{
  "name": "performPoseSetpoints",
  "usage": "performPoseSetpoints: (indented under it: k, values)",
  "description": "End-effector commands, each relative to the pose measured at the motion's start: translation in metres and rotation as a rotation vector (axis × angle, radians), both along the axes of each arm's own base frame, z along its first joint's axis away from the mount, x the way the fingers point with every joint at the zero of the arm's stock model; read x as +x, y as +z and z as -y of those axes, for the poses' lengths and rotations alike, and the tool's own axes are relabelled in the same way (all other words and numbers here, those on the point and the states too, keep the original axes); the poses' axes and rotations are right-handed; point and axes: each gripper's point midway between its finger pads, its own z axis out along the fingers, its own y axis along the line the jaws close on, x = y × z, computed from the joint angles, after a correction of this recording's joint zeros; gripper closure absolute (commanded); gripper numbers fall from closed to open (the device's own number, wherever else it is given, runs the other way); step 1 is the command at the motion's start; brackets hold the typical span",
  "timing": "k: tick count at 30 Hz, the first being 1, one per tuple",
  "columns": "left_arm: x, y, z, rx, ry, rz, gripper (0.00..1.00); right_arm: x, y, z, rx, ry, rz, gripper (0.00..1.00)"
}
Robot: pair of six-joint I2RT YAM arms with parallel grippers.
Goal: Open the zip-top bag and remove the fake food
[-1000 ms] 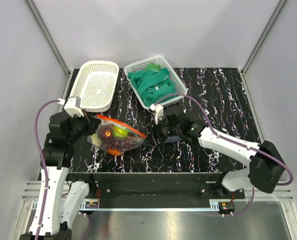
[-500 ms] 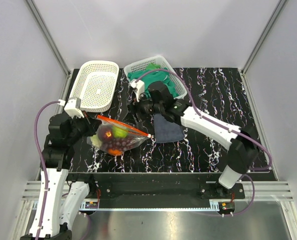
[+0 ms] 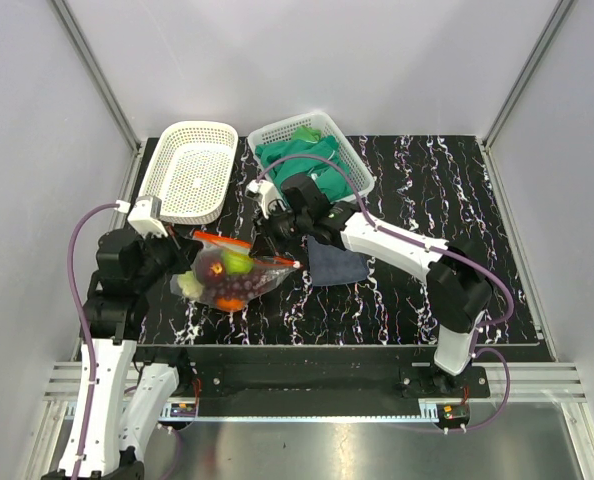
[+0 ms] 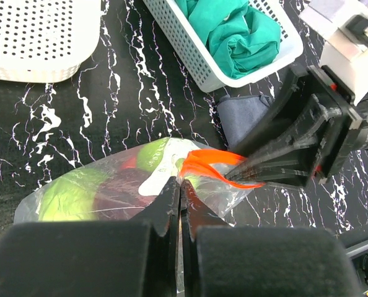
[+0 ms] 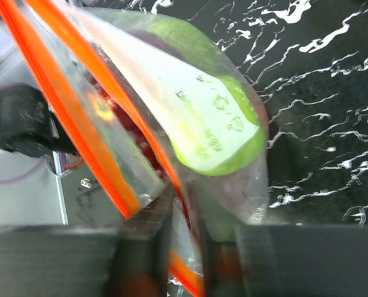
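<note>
From above, the zip-top bag (image 3: 239, 282) sits front-left on the marbled surface (image 3: 427, 200), between my hands: my left hand (image 3: 189, 248) pinches its left end, my right hand (image 3: 265, 240) its orange-red zip strip (image 3: 222, 240). Behind stand an empty white basket (image 3: 192, 170) and a basket of green cloths (image 3: 307, 160); a grey-blue cloth (image 3: 337, 265) lies just right. My left wrist camera shows my fingers clamped on film, the fake food (image 4: 72, 198) inside. My right wrist camera shows narrow fingers gripping film beside a green apple (image 5: 221, 130).
</note>
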Motion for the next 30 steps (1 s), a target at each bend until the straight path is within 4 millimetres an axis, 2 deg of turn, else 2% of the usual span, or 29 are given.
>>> performPoseSetpoints:
  k: [1,2,4,5,7,8,11,13,14,17,20,25,26,30]
  values:
    - [0.010,0.016,-0.004,-0.005,0.032,0.031,0.86,0.000,0.041,-0.015,0.094,0.011,0.008,0.95]
    - [0.009,0.012,-0.006,-0.008,0.047,-0.001,0.81,0.000,0.045,-0.016,0.101,0.003,-0.005,1.00]
    - [0.008,0.016,-0.007,-0.004,0.056,-0.007,0.75,-0.002,0.058,-0.019,0.126,-0.010,-0.035,1.00]
    - [0.006,0.015,-0.008,-0.004,0.061,-0.025,0.66,-0.003,0.060,-0.020,0.128,-0.020,-0.043,1.00]
    - [0.002,0.025,-0.011,-0.006,0.081,-0.015,0.54,-0.003,0.068,-0.018,0.136,-0.052,-0.042,1.00]
    - [-0.001,0.028,-0.014,-0.012,0.110,-0.018,0.41,-0.003,0.070,-0.018,0.136,-0.063,-0.040,1.00]
    - [-0.010,0.040,-0.020,-0.054,0.171,-0.001,0.30,0.000,0.075,-0.016,0.141,-0.106,-0.045,1.00]
    - [-0.014,0.036,-0.021,-0.092,0.207,-0.019,0.25,0.002,0.075,-0.017,0.141,-0.120,-0.058,1.00]
    - [-0.017,0.032,-0.021,-0.139,0.240,-0.047,0.18,0.003,0.076,-0.018,0.143,-0.123,-0.061,1.00]
    - [-0.025,0.005,-0.016,-0.257,0.295,-0.153,0.18,0.005,0.074,-0.022,0.144,-0.130,-0.079,1.00]
    - [-0.030,-0.011,-0.010,-0.381,0.339,-0.217,0.20,0.002,0.074,-0.024,0.150,-0.118,-0.089,1.00]
    - [-0.017,-0.016,-0.003,-0.443,0.333,-0.224,0.24,0.002,0.074,-0.024,0.151,-0.123,-0.088,1.00]
    - [-0.013,-0.022,0.001,-0.451,0.320,-0.254,0.25,0.002,0.073,-0.024,0.150,-0.123,-0.089,1.00]
    - [0.002,-0.029,0.008,-0.482,0.297,-0.266,0.28,0.001,0.070,-0.024,0.146,-0.124,-0.092,1.00]
